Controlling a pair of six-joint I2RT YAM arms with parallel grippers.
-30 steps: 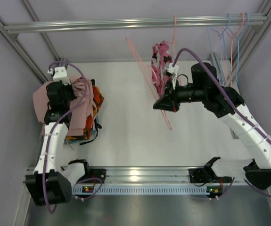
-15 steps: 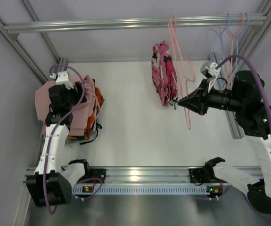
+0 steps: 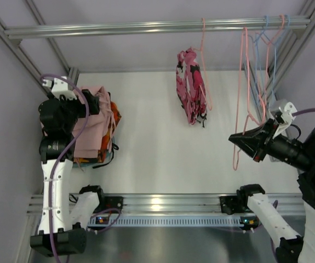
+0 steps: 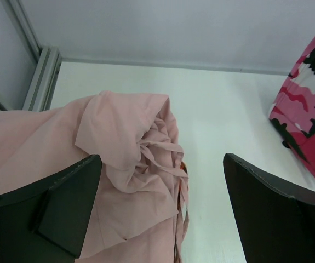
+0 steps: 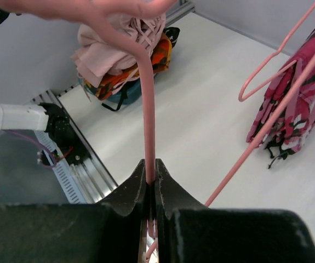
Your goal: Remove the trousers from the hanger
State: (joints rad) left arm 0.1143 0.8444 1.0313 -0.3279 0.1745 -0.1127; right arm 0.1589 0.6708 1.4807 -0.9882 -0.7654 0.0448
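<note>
The pale pink trousers [image 3: 91,129] lie crumpled on top of a pile at the table's left, with the orange camouflage trousers [image 3: 113,121] showing underneath. My left gripper [image 3: 87,102] hovers well above the pile, open, with nothing between its fingers. The left wrist view looks down on the pink cloth [image 4: 124,164] past the open left gripper [image 4: 161,159]. My right gripper [image 3: 235,139] is at the right, shut on a bare pink hanger [image 3: 244,82]. The right wrist view shows the hanger [image 5: 148,109] pinched in the right gripper [image 5: 150,164], with the pile [image 5: 121,46] far off.
Pink camouflage trousers [image 3: 190,87] hang on another pink hanger [image 3: 204,55] from the metal rail [image 3: 146,26] at centre. Several blue and pink bare hangers [image 3: 269,49] hang at the rail's right end. Frame posts stand at both sides.
My left gripper opened, let go of the pale pink trousers on the pile, and lifted. My right arm swung the bare pink hanger from the centre to the right.
</note>
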